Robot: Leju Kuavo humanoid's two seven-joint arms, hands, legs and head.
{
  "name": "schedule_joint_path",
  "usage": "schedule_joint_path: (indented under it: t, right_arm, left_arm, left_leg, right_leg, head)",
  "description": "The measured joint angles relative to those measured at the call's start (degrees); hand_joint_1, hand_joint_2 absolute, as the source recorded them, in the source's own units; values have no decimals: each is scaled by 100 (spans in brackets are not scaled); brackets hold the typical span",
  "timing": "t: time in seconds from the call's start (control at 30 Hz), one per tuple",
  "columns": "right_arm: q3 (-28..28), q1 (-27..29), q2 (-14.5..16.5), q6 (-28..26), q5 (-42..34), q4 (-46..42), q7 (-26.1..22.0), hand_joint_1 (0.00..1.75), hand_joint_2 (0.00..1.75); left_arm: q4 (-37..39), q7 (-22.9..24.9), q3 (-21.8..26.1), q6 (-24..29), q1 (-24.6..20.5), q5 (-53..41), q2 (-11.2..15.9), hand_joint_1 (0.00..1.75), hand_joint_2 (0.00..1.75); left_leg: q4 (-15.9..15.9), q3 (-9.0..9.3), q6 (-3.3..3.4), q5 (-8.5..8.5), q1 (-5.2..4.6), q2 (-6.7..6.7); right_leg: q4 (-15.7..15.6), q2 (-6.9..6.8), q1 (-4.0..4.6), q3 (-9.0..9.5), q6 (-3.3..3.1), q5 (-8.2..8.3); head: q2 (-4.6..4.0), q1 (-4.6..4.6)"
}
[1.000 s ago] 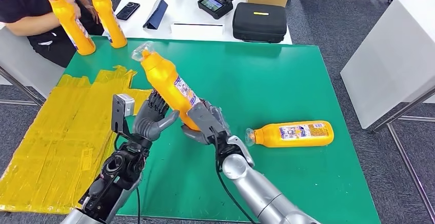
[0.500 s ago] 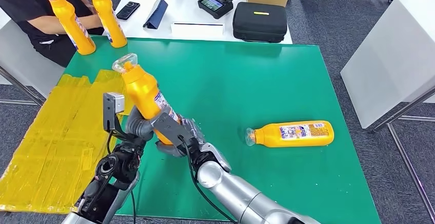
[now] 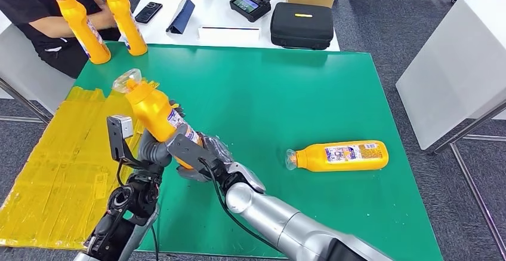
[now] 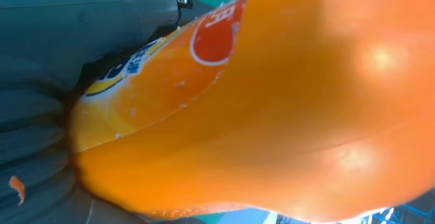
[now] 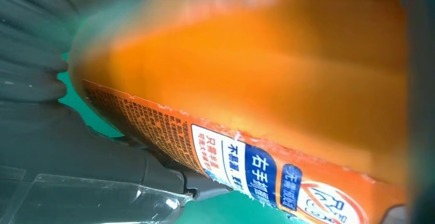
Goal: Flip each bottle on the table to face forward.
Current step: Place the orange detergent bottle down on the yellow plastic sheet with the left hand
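You're working over a green counter (image 3: 310, 94) with yellow sheeting (image 3: 59, 165) taped along its left side, a white table behind it carrying a black case (image 3: 302, 25) and a handheld controller (image 3: 250, 4), and grey floor all round.

Both hands are on the same orange bottle (image 3: 156, 113). It stands tilted, clear cap up and leaning to the far left, above the near-left part of the counter at the edge of the sheeting. Your right hand (image 3: 200, 156) wraps its lower body from the right; your left hand (image 3: 152, 153) is closed against it from the left, as the left wrist view confirms with bottle filling the palm.

A second orange bottle (image 3: 337, 156) lies on its side at the near right, well apart from the hands, cap pointing left, not yet handled. Two more bottles (image 3: 101, 19) stand upright at the far-left corner, where a person's arm (image 3: 56, 28) reaches in beside them.

The risk, as I judge it, is the handover. Release one hand before the other has a firm hold and the tilted, smooth, top-heavy bottle could slip or topple onto the sheeting. Set it down leaning and it may fall over. Swing far left and you could come close to that person's arm or knock the standing pair.
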Motion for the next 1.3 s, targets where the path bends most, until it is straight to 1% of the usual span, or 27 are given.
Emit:
schedule_joint_path:
  t: [0.1,0.13,0.23,0.33,0.4,0.5,0.53,0.57,0.67,0.77,1.0,1.1,1.17,1.2,1.23,1.3]
  right_arm:
    - [8,-14,36,-128,64,102,-174,0,44]
    - [7,-12,39,-186,116,129,-250,0,0]
    - [-35,5,1,-345,464,120,-436,0,0]
    - [-306,110,-195,-285,1240,-289,-376,0,0]
    - [-661,275,-386,-84,1874,-823,-238,0,0]
    - [-1351,775,-720,382,2818,-1998,-92,0,0]
    - [-1614,972,-839,561,3032,-2438,-73,0,0]
    - [-1877,1154,-943,720,3169,-2841,-68,0,0]
    - [-2484,1514,-1138,929,3327,-3676,-80,0,0]
    - [-2764,1699,-1211,955,3386,-4113,-111,0,0]
    - [-3002,1874,-1280,954,3427,-4548,-130,0,0]
    - [-3039,1908,-1389,914,3471,-4661,-170,0,0]
    - [-3072,1950,-1625,903,3374,-4775,-254,0,0]
    - [-3099,1982,-1787,904,3291,-4832,-308,0,0]
    - [-3135,2023,-1954,905,3212,-4878,-356,0,0]
    - [-3227,2138,-2285,904,3150,-4975,-411,0,87]
  left_arm:
    - [-2,-127,-4,250,-4,-323,28,175,175]
    - [-3,-167,-11,411,-15,-561,44,175,175]
    - [6,-168,-21,1155,-72,-1799,149,175,175]
    - [118,25,34,1945,-106,-3582,308,175,175]
    - [301,304,114,2273,-119,-4737,425,175,175]
    - [792,1045,186,2674,-141,-6719,648,175,175]
    - [1006,1169,218,2793,-142,-7243,727,175,175]
    - [1218,1193,260,2886,-141,-7555,800,175,175]
    - [1688,1151,376,2999,-158,-7740,941,175,175]
    - [1919,1150,421,3012,-211,-7779,986,175,175]
    - [2134,1173,429,3015,-308,-7822,994,175,175]
    - [2259,1510,412,3003,-345,-8240,1051,175,175]
    - [2456,1733,389,3050,-369,-8603,1178,175,175]
    - [2584,1776,381,3093,-381,-8736,1260,136,175]
    - [2725,1795,376,3131,-396,-8858,1343,93,175]
    - [3027,1884,362,3151,-427,-9170,1503,5,87]
  left_leg:
    - [0,0,0,0,0,-1]
    - [0,0,0,0,0,-1]
    - [0,0,0,0,1,2]
    - [0,0,0,0,1,-1]
    - [0,1,0,1,1,-3]
    - [0,0,0,0,-1,-7]
    - [0,-1,0,0,-1,-8]
    - [0,-3,0,-1,-2,-8]
    - [0,-5,0,-2,-2,-6]
    - [-1,-4,0,-1,-1,-7]
    - [-1,4,0,0,-1,-4]
    - [-1,8,0,0,-1,-3]
    - [-1,11,0,0,-1,-1]
    - [-1,13,0,0,-2,-1]
    - [-1,13,0,-1,-3,-1]
    - [-1,14,-1,-2,-4,-3]
  right_leg:
    - [0,-1,0,0,0,0]
    - [0,-1,1,0,0,0]
    - [0,1,1,-1,0,0]
    - [0,-4,1,0,0,0]
    - [0,-6,1,2,0,0]
    - [0,-8,0,4,0,0]
    - [0,-8,-1,3,0,0]
    - [0,-7,-1,1,0,0]
    - [-1,-6,-1,-4,0,0]
    - [-1,-7,0,-2,0,0]
    - [-1,-5,0,5,0,0]
    - [0,-4,0,10,0,0]
    - [0,-3,0,13,0,0]
    - [-1,-3,-1,14,0,0]
    - [-1,-3,-1,15,0,0]
    - [-1,-4,-1,15,0,0]
  head:
    - [0,1]
    - [0,2]
    - [0,2]
    - [0,2]
    - [0,2]
    - [0,2]
    - [0,2]
    - [0,2]
    - [0,2]
    - [0,2]
    - [0,1]
    - [0,1]
    - [0,1]
    - [0,0]
    - [0,1]
    - [0,1]
